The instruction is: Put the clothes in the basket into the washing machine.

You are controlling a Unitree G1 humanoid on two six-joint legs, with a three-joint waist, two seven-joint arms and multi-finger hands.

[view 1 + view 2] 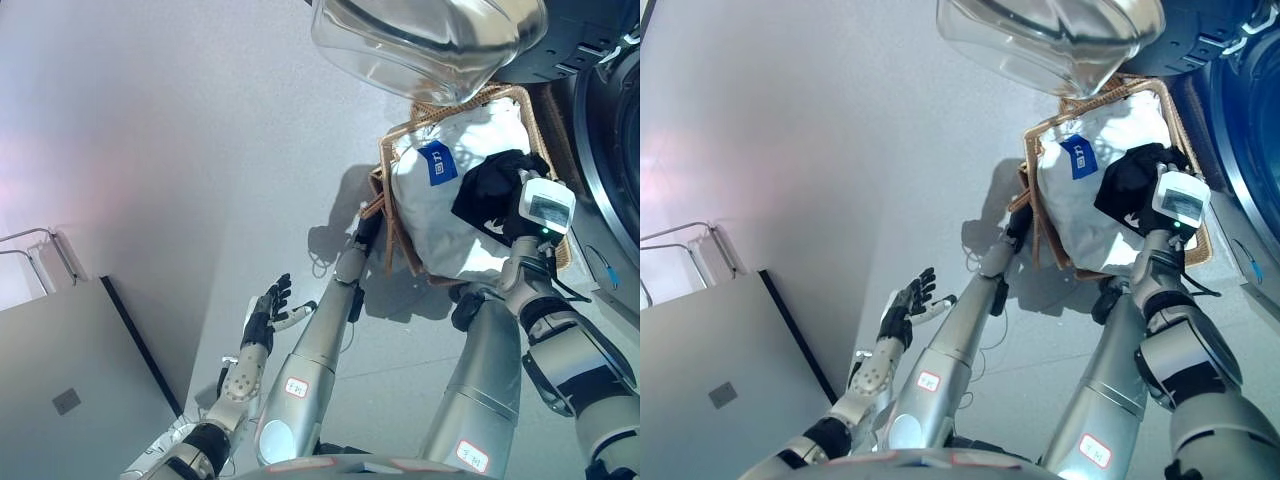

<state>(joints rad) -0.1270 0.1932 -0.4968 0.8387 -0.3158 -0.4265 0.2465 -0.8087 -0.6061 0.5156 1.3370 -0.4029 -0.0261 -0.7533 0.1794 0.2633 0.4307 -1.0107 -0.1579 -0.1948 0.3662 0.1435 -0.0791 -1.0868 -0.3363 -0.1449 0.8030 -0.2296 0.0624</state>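
Not much readable text here

There's a blue label (437,162) with white marks on the white cloth (440,215) in the basket (392,215), but the characters are too small to make out. Small white stickers on the robot's legs carry red print, also unreadable. Nothing else has lettering I can read.

A pale grey floor (200,150) carries everything here. A wicker basket (385,165) stands on it just beside the washing machine (610,120), with white and black clothes (450,210) in it. A grey cabinet (70,380) stands well apart from the basket.
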